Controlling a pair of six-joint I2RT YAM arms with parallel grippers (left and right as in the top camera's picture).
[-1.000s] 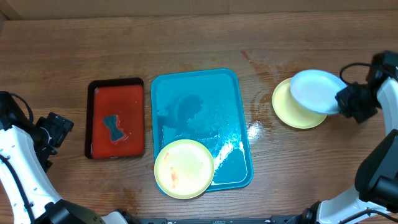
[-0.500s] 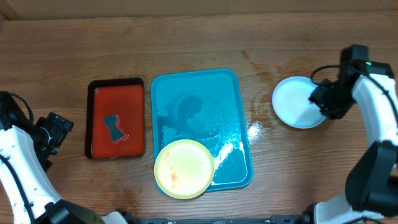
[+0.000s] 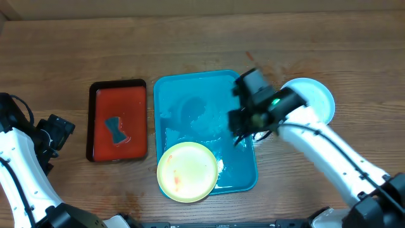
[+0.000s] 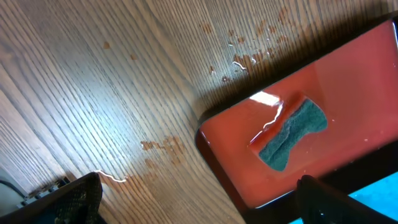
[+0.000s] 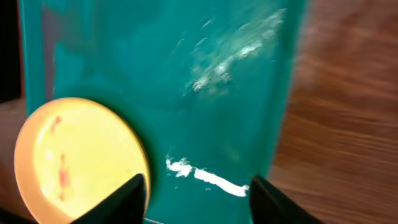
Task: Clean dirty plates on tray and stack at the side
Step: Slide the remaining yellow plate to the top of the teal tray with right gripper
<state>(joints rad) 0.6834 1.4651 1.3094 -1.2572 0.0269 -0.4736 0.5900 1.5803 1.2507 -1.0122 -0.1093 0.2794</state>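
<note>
The yellow plate (image 3: 187,171), smeared red, sits at the tray's (image 3: 202,95) near-left corner, its edge overhanging the rim. Being round, it offers no preferred grip axis. The right fingers (image 3: 242,126) hover over the tray's right half, partly open and empty. The plate lies to their left and closer to the robot. The left fingers (image 3: 57,130), wide and also empty, hang well apart beyond the red tray (image 3: 96,120), so the right arm is likely nearer. Farthest, a pale plate (image 3: 316,95) rests on another yellow plate.

Glossy wet plastic tray (image 3: 190,95) on grained wood table (image 3: 190,44).
</note>
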